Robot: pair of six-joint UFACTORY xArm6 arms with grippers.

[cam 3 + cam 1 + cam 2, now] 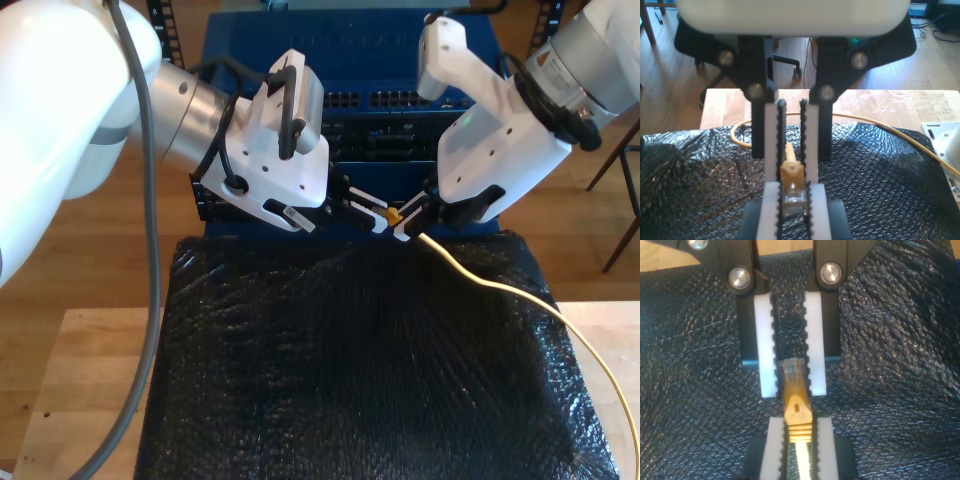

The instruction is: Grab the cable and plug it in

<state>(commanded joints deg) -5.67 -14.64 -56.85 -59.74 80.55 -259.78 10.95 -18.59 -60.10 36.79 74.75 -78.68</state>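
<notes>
The cable (500,285) had a smooth, matt yellow jacket, a ribbed rubbery boot (799,427) and a clear, glossy plastic plug (794,371). On my first end effector (791,175) and my second end effector (793,385), the pads (765,340) were matt white plastic with toothed faces, on matt black links with shiny metal screws (739,277). The black sheet (350,380) looked like glossy, dimpled bubble wrap. The table (90,380) was pale smooth wood.

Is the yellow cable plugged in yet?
Not yet. Grabbing looks done: the yellow cable is off the black mat, its plug between my first gripper and my second gripper. Plugging in at the blue rack remains.
</notes>
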